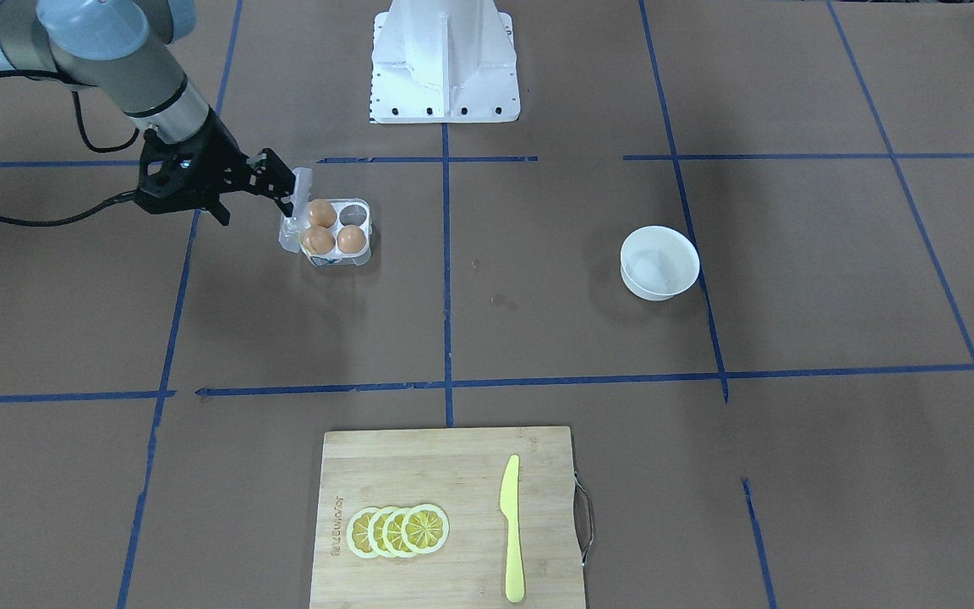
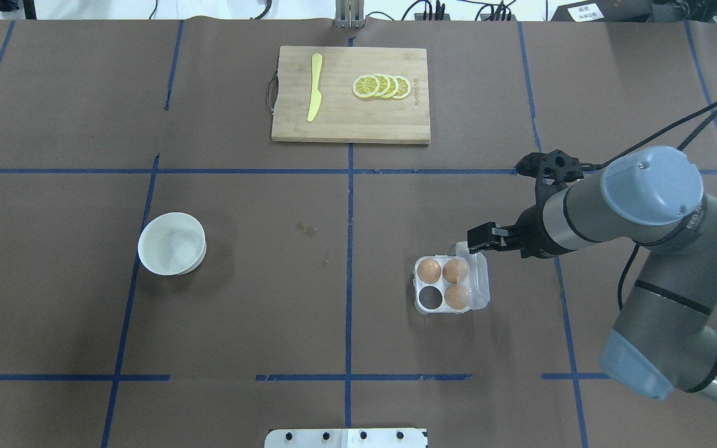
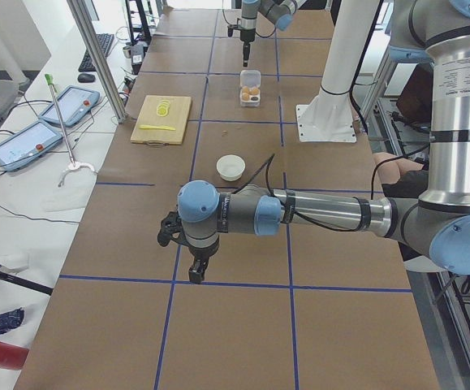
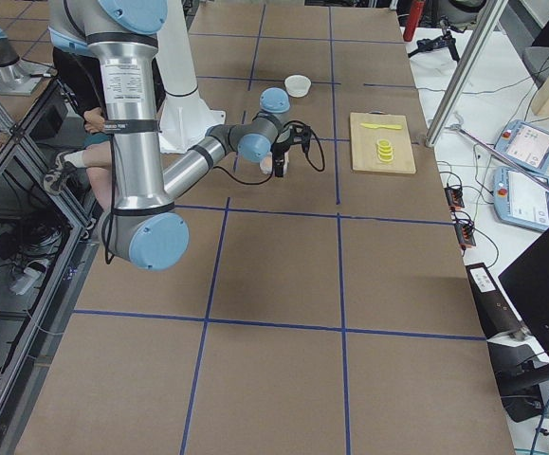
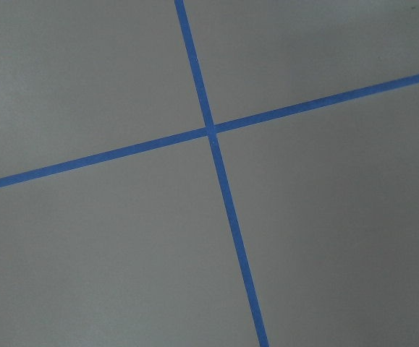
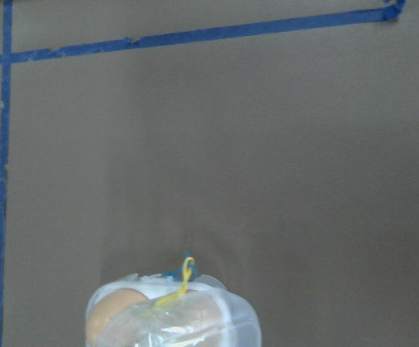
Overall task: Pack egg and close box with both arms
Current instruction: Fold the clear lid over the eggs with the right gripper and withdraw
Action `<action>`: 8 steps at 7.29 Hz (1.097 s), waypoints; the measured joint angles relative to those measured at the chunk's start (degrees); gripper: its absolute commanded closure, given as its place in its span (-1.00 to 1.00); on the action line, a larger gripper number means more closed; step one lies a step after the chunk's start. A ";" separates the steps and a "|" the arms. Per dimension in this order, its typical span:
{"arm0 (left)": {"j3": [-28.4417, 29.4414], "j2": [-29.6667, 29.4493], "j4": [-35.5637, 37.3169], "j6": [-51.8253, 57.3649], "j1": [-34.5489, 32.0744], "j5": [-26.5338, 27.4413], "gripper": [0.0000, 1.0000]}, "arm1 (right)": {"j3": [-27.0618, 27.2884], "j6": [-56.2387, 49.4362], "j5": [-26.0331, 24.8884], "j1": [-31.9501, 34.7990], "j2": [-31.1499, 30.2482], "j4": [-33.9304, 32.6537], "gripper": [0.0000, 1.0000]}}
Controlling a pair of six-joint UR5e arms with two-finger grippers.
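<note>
The clear box (image 1: 333,228) (image 2: 449,285) sits on the table with three orange-brown eggs (image 1: 321,212) in its cells and one cell (image 2: 431,300) empty. I cannot tell the eggs apart. Its hinged lid (image 1: 301,183) stands raised on the side towards my right arm. My right gripper (image 1: 287,189) (image 2: 480,239) is at the lid's upper edge and is open. In the right wrist view the lid (image 6: 195,322) leans over an egg (image 6: 111,318), with the yellowish thread (image 6: 182,283) on top. My left gripper (image 3: 197,275) points down over bare table far from the box; I cannot tell its state.
A white bowl (image 1: 659,262) (image 2: 172,242) stands empty across the table from the box. A wooden cutting board (image 1: 445,474) (image 2: 346,121) holds lemon slices (image 1: 398,530) and a yellow knife (image 1: 511,529). The white pedestal (image 1: 445,59) stands at the robot's edge.
</note>
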 measured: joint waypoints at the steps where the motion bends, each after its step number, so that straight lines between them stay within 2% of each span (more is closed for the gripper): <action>1: 0.09 -0.38 0.00 0.01 0.00 -0.02 -1.00 | -1.03 0.82 -1.39 -0.88 1.53 0.04 -1.00; 5: 0.18 -0.75 0.00 0.01 0.02 -0.13 -1.00 | 1.13 1.27 -1.39 -0.80 2.70 -2.07 -1.00; 8: 0.62 -0.75 -0.08 0.07 0.07 -0.14 -1.00 | 3.68 -3.28 2.81 4.97 3.56 -12.74 -1.00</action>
